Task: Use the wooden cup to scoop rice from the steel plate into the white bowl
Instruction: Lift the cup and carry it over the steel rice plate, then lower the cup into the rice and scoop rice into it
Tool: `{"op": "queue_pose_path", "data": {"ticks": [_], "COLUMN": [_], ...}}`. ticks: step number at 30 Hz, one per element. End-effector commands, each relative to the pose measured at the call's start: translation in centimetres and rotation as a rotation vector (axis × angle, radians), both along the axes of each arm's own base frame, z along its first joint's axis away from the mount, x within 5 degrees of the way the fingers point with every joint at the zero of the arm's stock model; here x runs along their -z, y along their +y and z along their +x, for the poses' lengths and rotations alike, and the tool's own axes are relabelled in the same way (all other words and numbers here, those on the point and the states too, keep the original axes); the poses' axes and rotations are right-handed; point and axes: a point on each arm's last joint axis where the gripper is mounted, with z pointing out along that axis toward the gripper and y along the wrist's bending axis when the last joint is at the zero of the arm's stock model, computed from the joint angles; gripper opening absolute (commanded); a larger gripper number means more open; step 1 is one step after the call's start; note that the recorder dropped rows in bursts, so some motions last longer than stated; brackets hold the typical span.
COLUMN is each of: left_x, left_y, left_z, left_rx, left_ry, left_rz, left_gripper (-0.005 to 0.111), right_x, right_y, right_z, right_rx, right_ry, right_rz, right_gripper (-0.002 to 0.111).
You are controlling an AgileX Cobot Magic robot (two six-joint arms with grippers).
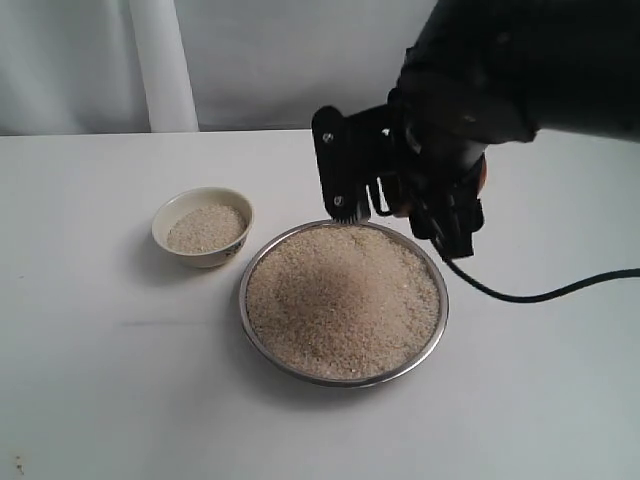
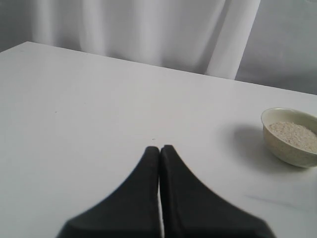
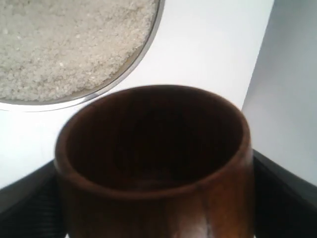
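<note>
The steel plate (image 1: 243, 300) sits mid-table, heaped with rice (image 1: 340, 295). Left of it stands the white bowl (image 1: 160, 222), partly filled with rice (image 1: 205, 228). My right gripper (image 1: 440, 205) hovers over the plate's far right rim, shut on the wooden cup (image 1: 483, 172), of which only a reddish sliver shows there. In the right wrist view the wooden cup (image 3: 153, 163) fills the frame, its dark inside showing no rice, with the plate's rim (image 3: 133, 69) and rice (image 3: 74, 39) beyond. My left gripper (image 2: 159, 148) is shut on nothing, above bare table, with the white bowl (image 2: 287, 151) off to one side.
A black cable (image 1: 540, 295) trails over the table from the right arm, to the right of the plate. A white curtain and a pale post (image 1: 165, 65) stand behind the table's far edge. My left gripper does not show in the exterior view.
</note>
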Motion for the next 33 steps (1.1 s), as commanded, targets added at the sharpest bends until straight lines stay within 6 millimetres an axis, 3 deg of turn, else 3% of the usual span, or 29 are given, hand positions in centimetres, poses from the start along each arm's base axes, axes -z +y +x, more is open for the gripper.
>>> {"op": "queue_pose_path", "data": {"ticks": [1, 12, 25, 33], "left_x": [0.0, 0.0, 0.0, 0.0], "left_y": [0.0, 0.0, 0.0, 0.0], "left_z": [0.1, 0.1, 0.1, 0.1], "left_rx": [0.002, 0.002, 0.002, 0.002], "left_ry": [0.001, 0.001, 0.001, 0.001], "left_rz": [-0.006, -0.006, -0.006, -0.006], "left_gripper": [0.000, 0.000, 0.000, 0.000], "right_x": [2.4, 8.3, 9.3, 11.1], "right_y": [0.8, 1.8, 2.2, 2.4], "right_z": [1.1, 2.8, 3.0, 3.1], "right_rx": [-0.011, -0.050, -0.074, -0.080], "right_ry": [0.009, 0.075, 0.085, 0.121], "right_rz": [-0.099, -0.243, -0.237, -0.270], "right_gripper": [0.000, 0.000, 0.000, 0.000]}}
